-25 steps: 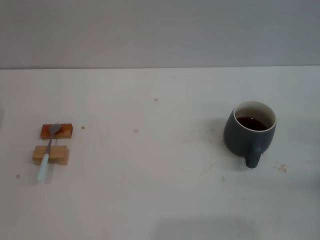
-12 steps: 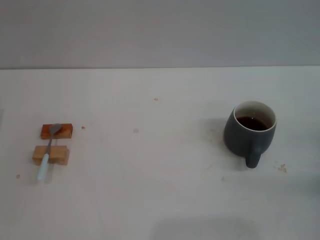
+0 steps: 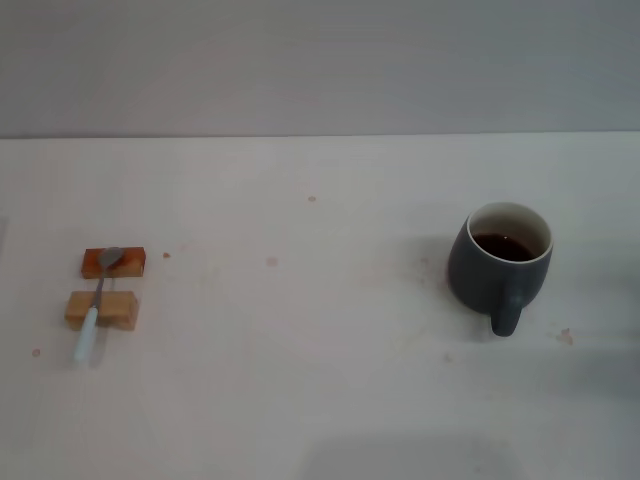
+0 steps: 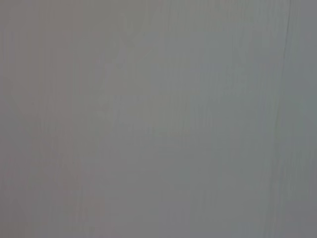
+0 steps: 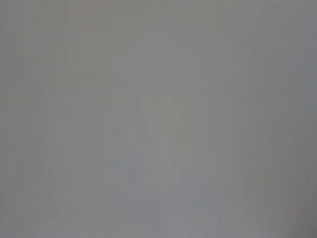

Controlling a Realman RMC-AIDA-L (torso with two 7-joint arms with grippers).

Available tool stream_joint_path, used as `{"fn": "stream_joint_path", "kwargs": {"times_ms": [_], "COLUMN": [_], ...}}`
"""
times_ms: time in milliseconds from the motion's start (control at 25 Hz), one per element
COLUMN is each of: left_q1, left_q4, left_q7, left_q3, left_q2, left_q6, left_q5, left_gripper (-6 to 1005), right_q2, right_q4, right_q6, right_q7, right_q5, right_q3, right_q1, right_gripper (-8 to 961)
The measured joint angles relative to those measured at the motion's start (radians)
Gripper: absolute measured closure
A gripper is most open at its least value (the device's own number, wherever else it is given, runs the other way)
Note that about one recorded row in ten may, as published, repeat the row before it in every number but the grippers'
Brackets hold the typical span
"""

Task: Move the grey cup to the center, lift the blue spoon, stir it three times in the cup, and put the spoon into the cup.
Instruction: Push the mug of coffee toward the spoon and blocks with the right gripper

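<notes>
The grey cup [image 3: 503,265] stands upright on the right side of the white table, its handle toward me, with dark liquid inside. The blue spoon [image 3: 95,307] lies at the left, its metal bowl on a reddish wooden block [image 3: 113,262] and its pale blue handle across a light wooden block [image 3: 101,309]. The center [image 3: 310,300] of the tabletop lies between them. Neither gripper shows in the head view. Both wrist views show only a plain grey surface.
The table's far edge meets a grey wall [image 3: 320,70]. Small reddish stains dot the tabletop [image 3: 270,262]. A faint shadow lies at the right edge near the cup.
A faint shadow has grown at the right edge of the table near the cup. The cup, the spoon and the blocks have not moved.
</notes>
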Motion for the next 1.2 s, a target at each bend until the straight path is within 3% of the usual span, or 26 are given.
{"fn": "stream_joint_path", "kwargs": {"times_ms": [520, 840, 1200], "left_q1": [0.010, 0.025, 0.073], "left_q4": [-0.013, -0.026, -0.085], "left_q7": [0.000, -0.006, -0.001], "left_q3": [-0.004, -0.012, -0.043], "left_q2": [-0.002, -0.005, -0.031], "left_q6": [0.007, 0.019, 0.022], "left_q5": [0.000, -0.001, -0.002], "left_gripper": [302, 302, 301], "right_q2": [-0.002, -0.006, -0.011], "right_q4": [0.069, 0.091, 0.103], "right_q6": [-0.003, 0.011, 0.063], "right_q7": [0.010, 0.011, 0.011], "right_q5": [0.001, 0.001, -0.005], "right_q3": [-0.309, -0.360, -0.407], "right_q1": [-0.041, -0.053, -0.037], "right_gripper": [952, 950, 949]}}
